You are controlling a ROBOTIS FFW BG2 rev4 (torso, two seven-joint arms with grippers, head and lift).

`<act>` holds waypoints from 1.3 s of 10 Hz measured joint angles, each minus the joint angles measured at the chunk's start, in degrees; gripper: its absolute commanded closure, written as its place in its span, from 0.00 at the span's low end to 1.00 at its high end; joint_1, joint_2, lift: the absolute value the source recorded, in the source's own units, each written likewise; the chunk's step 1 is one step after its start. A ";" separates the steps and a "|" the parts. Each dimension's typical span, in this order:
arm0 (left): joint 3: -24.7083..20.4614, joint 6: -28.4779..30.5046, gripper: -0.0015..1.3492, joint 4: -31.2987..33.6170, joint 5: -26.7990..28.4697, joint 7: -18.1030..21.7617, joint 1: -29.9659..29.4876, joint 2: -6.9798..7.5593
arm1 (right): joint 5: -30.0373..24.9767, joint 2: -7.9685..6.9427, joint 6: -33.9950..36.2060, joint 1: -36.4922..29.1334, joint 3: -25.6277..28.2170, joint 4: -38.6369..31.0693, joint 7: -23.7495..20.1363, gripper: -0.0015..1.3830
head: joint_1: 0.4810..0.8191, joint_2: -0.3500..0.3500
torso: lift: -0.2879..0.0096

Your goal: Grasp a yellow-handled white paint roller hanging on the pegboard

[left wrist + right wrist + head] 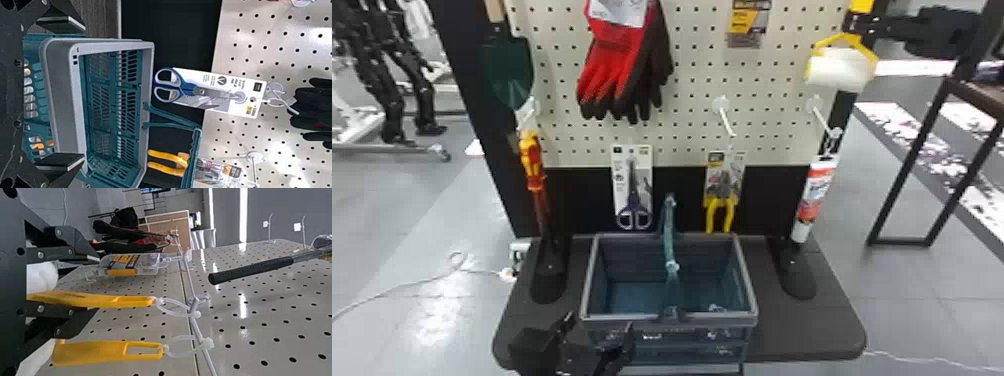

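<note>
The yellow-handled white paint roller (839,65) hangs at the pegboard's (762,125) top right corner. My right gripper (858,22) is up at its handle, just above the white cover. In the right wrist view the gripper (98,284) is open, with one finger on each side of the flat yellow handle (94,300). The handle lies against one finger, with a gap to the other. The handle is zip-tied to a white hook (193,305). A second yellow handle (105,350) hangs beside it. My left gripper (598,325) is open and low at the basket's front.
A grey-and-teal basket (592,270) with an upright handle stands on the black table. The board also holds red-and-black gloves (624,60), scissors (632,187), yellow pliers (722,195), a red-and-yellow screwdriver (532,165) and a sealant tube (814,192). A black metal rack (957,130) stands at the right.
</note>
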State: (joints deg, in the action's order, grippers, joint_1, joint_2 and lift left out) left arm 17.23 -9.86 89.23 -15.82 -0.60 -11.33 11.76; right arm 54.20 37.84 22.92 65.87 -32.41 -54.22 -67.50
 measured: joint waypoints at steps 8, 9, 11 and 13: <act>0.08 -0.25 0.11 -0.19 0.00 0.07 0.01 -0.06 | -1.04 0.22 -0.17 0.16 -0.19 0.26 -0.09 0.92 | 0.20 0.50 | 0.63; 0.08 -0.25 0.11 -0.19 -0.01 0.07 0.00 -0.10 | -1.03 0.22 -0.18 0.15 -0.19 0.26 -0.09 0.93 | 0.20 0.50 | 0.63; 0.08 -0.25 0.11 -0.19 -0.01 0.07 -0.01 -0.09 | -0.88 0.22 -0.18 0.14 -0.17 0.22 -0.16 0.93 | 0.20 0.50 | 0.63; 0.08 -0.25 0.11 -0.19 0.00 0.06 -0.01 -0.13 | -0.86 0.22 -0.17 0.18 -0.17 0.17 -0.18 0.92 | 0.20 0.50 | 0.63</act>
